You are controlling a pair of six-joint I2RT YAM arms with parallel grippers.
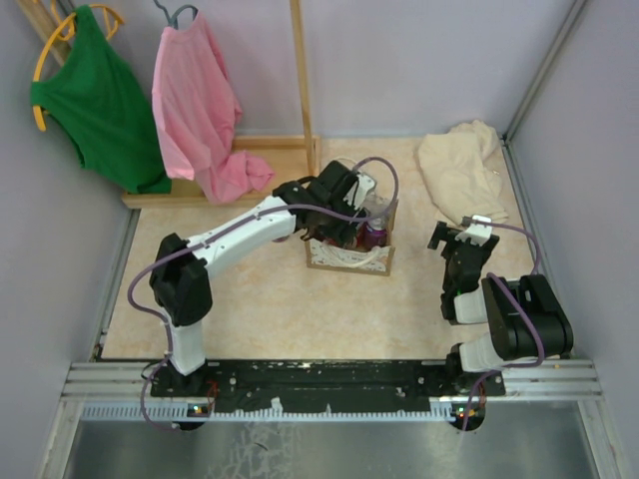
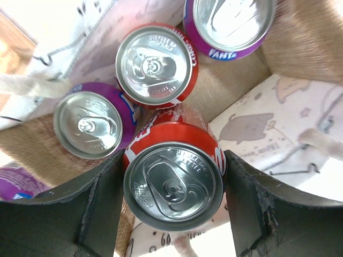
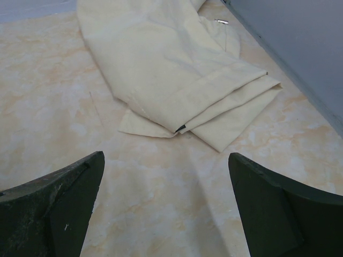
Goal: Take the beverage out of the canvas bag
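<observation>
The left gripper (image 2: pixel 172 160) reaches down at a slant into the canvas bag (image 1: pixel 344 257), which sits near the table's middle; its fingers press both sides of a red cola can (image 2: pixel 172 184), so it appears to be clamped on that can near the rim. The risks are mostly crowding. At 9 o'clock of the held can a white rope handle (image 2: pixel 21 85) lies across the bag mouth and could snag the wrist. At 10 o'clock a purple can (image 2: pixel 88 124) stands just beside the left finger and may be dragged along or tipped. At 12 o'clock a second red can (image 2: pixel 155 64) touches the held one, with a purple Fanta can (image 2: pixel 233 21) at 1 o'clock. The soft, light bag may rise with the can, though the other cans in it weigh it down, and the smooth round wall could slip in a shallow grip. The held can stands upright, its long axis vertical and its pull-tab lid facing up at the wrist camera. The right gripper (image 3: pixel 165 158) is spread wide over bare tabletop, with a folded cream cloth (image 3: pixel 171 69) at its 12 o'clock.
</observation>
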